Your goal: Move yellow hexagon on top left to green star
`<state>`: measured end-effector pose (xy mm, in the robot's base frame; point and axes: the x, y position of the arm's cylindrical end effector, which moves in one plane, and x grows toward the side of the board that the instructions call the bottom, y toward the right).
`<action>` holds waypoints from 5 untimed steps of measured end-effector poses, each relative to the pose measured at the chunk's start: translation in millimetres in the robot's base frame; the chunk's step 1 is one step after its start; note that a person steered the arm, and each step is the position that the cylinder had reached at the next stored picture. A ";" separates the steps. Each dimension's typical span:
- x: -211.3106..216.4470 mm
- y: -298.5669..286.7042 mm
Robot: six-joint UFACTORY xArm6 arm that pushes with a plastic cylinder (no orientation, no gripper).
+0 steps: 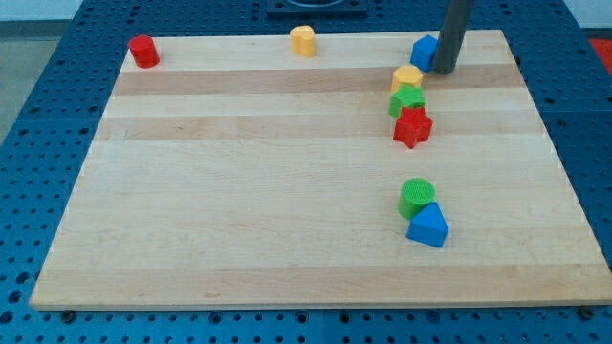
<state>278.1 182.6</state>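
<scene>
My tip (445,70) sitting beside blue block (425,51), gripping nothing; yellow hexagon (407,78) touching green star (406,99), red star (413,127) below.

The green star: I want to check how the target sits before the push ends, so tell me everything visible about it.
The green star is a small, solid, matte green block with blunt points, lying flat on the wooden board at the view's upper right. It looks whole. The yellow hexagon sits against its upper edge and the red star against its lower right edge; any gaps are too small to tell. My tip stands up and to the right of it, apart from it.
</scene>
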 end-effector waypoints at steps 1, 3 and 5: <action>-12.8 0.2; -5.0 4.0; 12.1 -51.5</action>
<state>290.2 131.0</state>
